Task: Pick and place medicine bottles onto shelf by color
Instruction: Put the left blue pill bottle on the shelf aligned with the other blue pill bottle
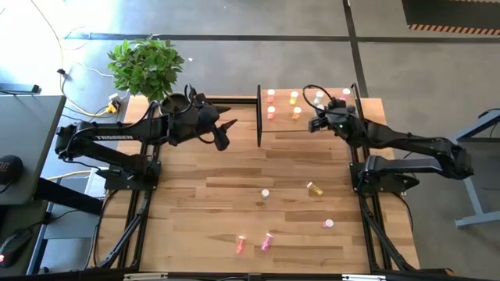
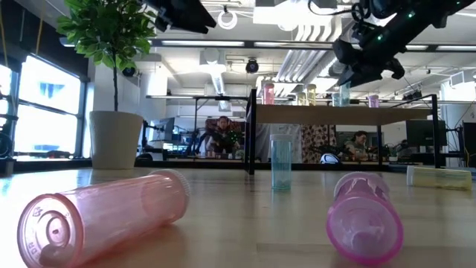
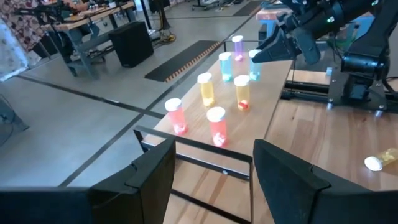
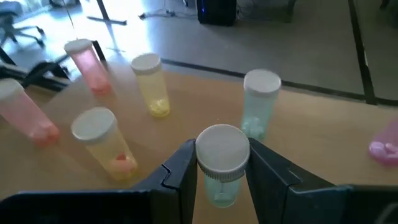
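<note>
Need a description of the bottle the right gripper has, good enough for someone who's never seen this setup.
Start at the shelf, the raised wood board at the table's far right, where upright bottles stand in colour pairs. The right gripper is over it, its fingers closed on a pale green bottle with a white cap. It is the only bottle between fingers; a pale green twin stands free just beyond it.

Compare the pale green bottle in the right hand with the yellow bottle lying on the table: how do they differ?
The green bottle stands upright over the shelf, clamped between the right hand's fingers; the yellow bottle lies on its side on the table, untouched. One is pale green, the other yellow. Both are small capped cylinders.
</note>
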You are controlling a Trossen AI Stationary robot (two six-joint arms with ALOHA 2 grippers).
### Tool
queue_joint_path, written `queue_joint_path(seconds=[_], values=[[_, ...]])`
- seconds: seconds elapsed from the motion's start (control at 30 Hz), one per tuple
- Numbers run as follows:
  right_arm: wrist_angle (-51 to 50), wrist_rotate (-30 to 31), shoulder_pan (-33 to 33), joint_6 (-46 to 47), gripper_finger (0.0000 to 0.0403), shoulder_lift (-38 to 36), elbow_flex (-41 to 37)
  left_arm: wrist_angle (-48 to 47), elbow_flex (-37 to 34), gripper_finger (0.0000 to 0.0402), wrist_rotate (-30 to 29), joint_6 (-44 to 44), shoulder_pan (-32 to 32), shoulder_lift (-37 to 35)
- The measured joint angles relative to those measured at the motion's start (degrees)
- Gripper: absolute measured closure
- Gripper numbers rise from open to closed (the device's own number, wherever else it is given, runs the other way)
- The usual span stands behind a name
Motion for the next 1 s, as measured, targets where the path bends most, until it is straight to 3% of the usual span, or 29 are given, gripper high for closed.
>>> queue_joint_path(seconds=[0.63,1.0], values=[[-3.2,-2.0,-1.4,1.9,0.0299,1.1,0.6,0.0,0.0,0.0194,0.0,0.0,0.0,0.0],[-4.0,-2.5,-1.4,2.0,0.0266,1.1,0.6,0.0,0.0,0.0194,0.0,0.0,0.0,0.0]])
